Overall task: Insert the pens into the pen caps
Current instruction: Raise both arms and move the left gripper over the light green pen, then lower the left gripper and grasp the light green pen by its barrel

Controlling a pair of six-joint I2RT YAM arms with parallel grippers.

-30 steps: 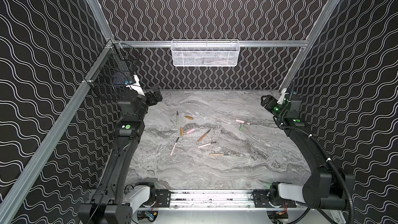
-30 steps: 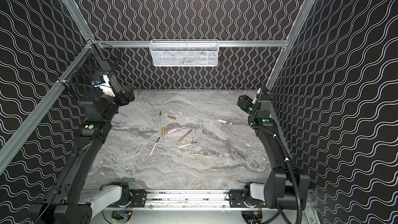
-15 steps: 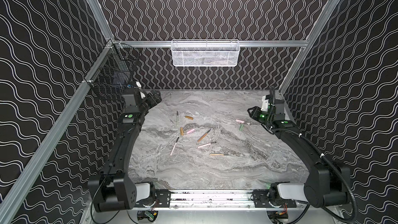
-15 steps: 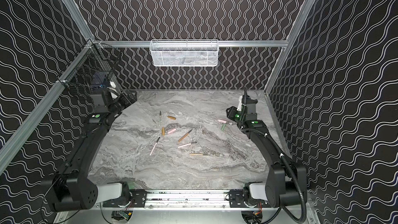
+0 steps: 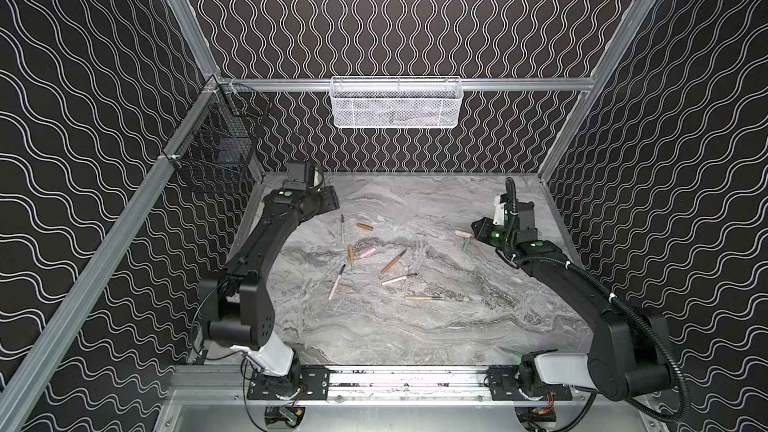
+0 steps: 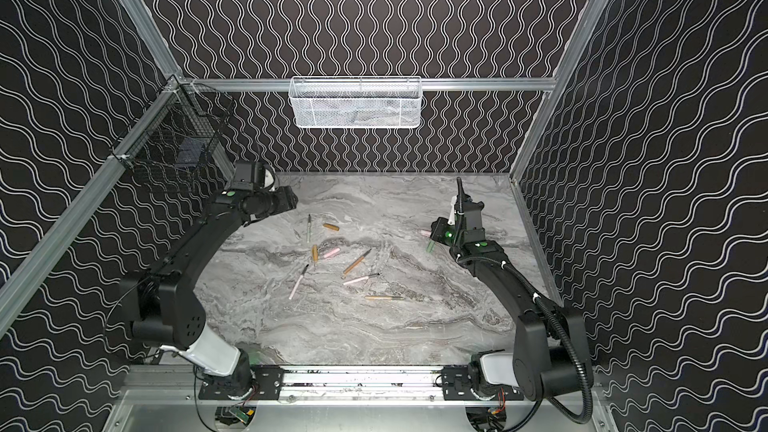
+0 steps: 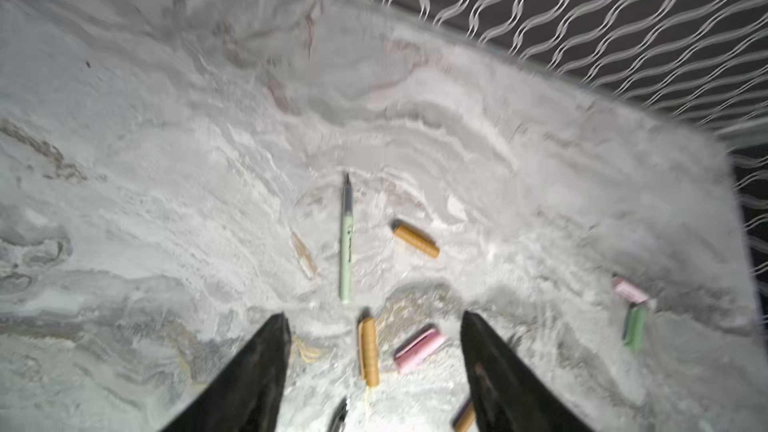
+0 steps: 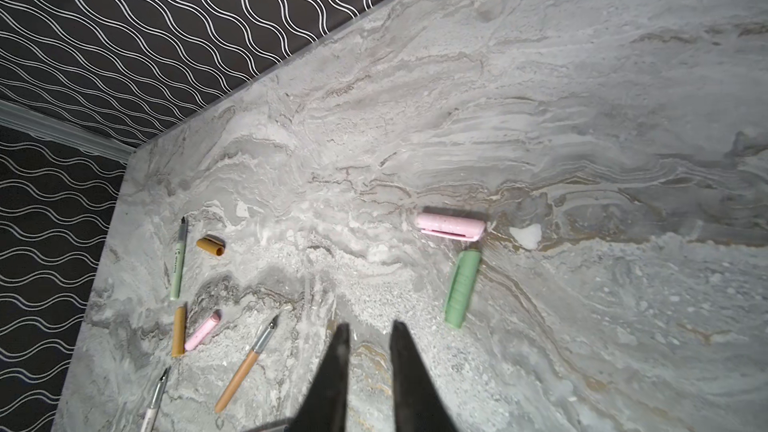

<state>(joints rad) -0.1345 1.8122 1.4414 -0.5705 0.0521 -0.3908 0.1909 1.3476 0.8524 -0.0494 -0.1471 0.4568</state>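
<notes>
Pens and caps lie separate on the table; none is capped, all five are left to do. Left end effector is released and empty, right end effector is clenched on nothing.

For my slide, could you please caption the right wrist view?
Empty right end effector over the marble table near a green pen cap and a pink pen cap.

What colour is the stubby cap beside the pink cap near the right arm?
Pale green stubby cap; right wrist view shows it best.
</notes>
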